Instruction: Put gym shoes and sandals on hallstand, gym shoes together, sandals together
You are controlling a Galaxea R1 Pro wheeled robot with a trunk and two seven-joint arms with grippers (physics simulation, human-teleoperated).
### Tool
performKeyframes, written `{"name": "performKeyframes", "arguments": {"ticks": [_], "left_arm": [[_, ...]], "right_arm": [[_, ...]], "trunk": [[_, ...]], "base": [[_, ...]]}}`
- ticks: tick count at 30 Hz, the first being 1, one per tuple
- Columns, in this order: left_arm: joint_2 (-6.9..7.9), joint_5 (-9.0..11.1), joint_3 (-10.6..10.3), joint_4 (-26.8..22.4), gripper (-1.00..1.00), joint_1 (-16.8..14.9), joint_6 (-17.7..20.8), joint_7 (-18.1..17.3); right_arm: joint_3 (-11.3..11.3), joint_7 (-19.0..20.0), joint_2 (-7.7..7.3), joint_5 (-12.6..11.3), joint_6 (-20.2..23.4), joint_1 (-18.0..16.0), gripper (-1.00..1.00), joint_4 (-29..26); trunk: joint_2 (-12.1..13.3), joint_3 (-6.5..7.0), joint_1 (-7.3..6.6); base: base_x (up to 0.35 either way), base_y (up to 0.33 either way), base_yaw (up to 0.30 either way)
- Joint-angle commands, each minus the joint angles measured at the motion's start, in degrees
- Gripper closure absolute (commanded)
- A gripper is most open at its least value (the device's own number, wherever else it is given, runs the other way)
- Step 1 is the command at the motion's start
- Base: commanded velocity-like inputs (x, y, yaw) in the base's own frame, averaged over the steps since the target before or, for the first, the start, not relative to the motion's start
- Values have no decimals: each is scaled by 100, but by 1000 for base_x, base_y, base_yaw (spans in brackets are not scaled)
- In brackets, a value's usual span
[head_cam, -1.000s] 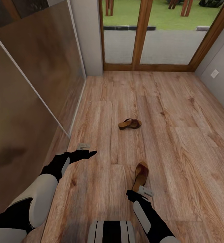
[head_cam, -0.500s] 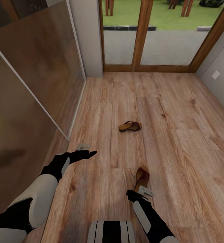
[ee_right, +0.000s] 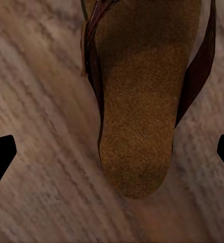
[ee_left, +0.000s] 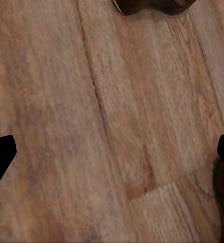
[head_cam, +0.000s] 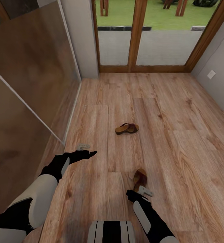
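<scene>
Head view looks forward and down over the floor (head_cam: pixel 179 148) toward glass doors (head_cam: pixel 138 33). Right wrist view faces straight down, close over the near sandal (ee_right: pixel 142 101), also in head view (head_cam: pixel 139 178). Left wrist view faces floor planks, far sandal (ee_left: pixel 152 5) at its edge, shared with head view (head_cam: pixel 126 128).

Near sandal (head_cam: pixel 139 179): heel end hidden behind the right gripper (head_cam: pixel 142 192) in the head view; toe end cut off by the right wrist picture's edge. Far sandal (ee_left: pixel 152 5): cut by the left wrist picture's edge. Fingertips (ee_right: pixel 1 154) showed only at the side margins.
</scene>
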Motion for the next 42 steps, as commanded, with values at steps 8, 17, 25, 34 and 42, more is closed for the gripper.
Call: {"name": "performKeyframes", "arguments": {"ticks": [8, 17, 25, 34, 42], "left_arm": [[-7, -22, 50, -12, -100, -12, 75, -42], [-7, -22, 50, -12, -100, -16, 98, -40], [-7, -24, 51, -12, -100, -23, 110, -34], [-7, -22, 43, -20, -100, -52, 117, -34], [-94, -6, 49, -49, -100, -115, 134, -81]], "right_arm": [[5, -38, 0, -24, 24, -1, -100, -10], [8, -38, 0, -24, 24, -1, -100, -11], [4, -38, 0, -29, 30, -1, -100, -11], [0, -38, 0, -27, 25, -1, -100, -11], [-7, -38, 0, -26, 24, -1, -100, -11]], "trunk": [[-2, -4, -1], [-2, -4, -1], [-2, -4, -1], [-2, -4, -1], [-2, -4, -1]], "base": [[2, 0, -5], [0, 0, 0], [0, 0, 0], [0, 0, 0], [0, 0, 0]]}}
